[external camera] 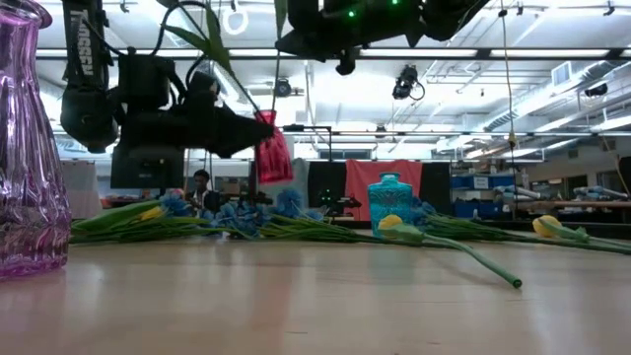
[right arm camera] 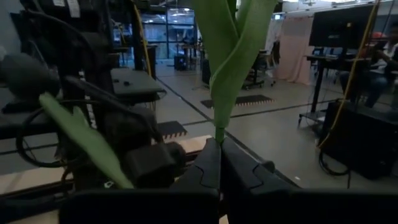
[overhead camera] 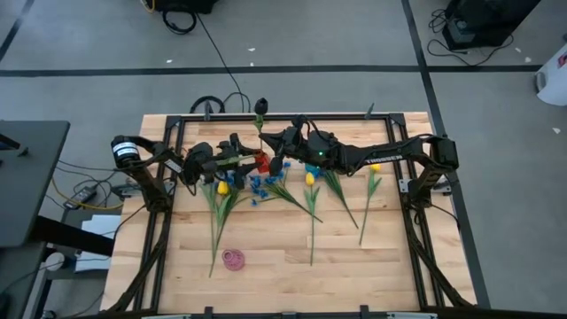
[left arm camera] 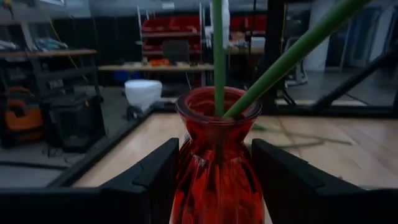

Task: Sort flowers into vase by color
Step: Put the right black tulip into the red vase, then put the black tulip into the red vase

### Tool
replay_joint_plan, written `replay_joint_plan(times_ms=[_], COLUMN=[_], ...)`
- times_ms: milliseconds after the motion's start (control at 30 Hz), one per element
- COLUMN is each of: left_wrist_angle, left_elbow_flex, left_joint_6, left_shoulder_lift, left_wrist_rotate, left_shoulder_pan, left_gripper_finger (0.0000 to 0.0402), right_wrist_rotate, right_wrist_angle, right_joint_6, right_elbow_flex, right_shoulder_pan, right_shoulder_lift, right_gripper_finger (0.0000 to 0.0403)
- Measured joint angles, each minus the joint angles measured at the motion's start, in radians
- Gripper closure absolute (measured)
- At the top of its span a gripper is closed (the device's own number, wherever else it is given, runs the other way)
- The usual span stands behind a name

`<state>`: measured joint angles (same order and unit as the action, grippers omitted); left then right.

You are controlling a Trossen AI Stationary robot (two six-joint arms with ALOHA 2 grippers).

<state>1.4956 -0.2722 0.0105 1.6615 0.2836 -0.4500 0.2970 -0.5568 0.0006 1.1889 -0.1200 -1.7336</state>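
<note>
Above the wooden table [overhead camera: 266,266], the left gripper [left arm camera: 214,180], jaws half-open, clasps a ribbed red glass vase [left arm camera: 214,168] holding two green stems [left arm camera: 217,62]. At twelve o'clock, the right gripper [right arm camera: 219,171] pinches a leafy stem [right arm camera: 227,62] shut. Loose artificial flowers [overhead camera: 310,190] lie at six o'clock.

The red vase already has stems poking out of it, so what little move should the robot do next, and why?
Probably the right claw should lower its stem deeper, then let go. It is shut on that stem, whose dark tulip sticks far out past the red vase. The left claw grips the vase off the table, so it is steady.
</note>
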Motion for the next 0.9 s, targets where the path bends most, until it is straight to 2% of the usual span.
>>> replay_joint_plan(times_ms=[133,367,467,667,900], left_wrist_angle=[0.042,0.014,0.018,0.016,0.016], left_elbow_flex=[-0.002,-0.034,-0.043,-0.044,-0.044], left_joint_6=[-0.002,-0.021,-0.022,-0.047,-0.071], left_shoulder_lift=[0.000,0.000,0.000,0.000,0.000], left_wrist_rotate=[-0.003,-0.003,-0.003,-0.003,-0.002], left_shoulder_pan=[0.000,0.000,0.000,-0.004,-0.065], left_gripper_finger=[0.0200,0.0200,0.0200,0.0200,0.0200], right_wrist_rotate=[-0.031,-0.100,-0.108,-0.112,-0.134], right_wrist_angle=[0.012,0.055,0.088,0.133,0.330], right_joint_6=[0.000,0.035,0.059,0.075,0.141], right_elbow_flex=[-0.001,-0.001,-0.001,-0.002,-0.002], right_shoulder_pan=[-0.001,-0.015,-0.021,-0.020,-0.036], right_shoulder_lift=[0.000,0.000,0.000,0.001,0.045], right_gripper_finger=[0.0394,0.0383,0.0357,0.0279,0.0208])
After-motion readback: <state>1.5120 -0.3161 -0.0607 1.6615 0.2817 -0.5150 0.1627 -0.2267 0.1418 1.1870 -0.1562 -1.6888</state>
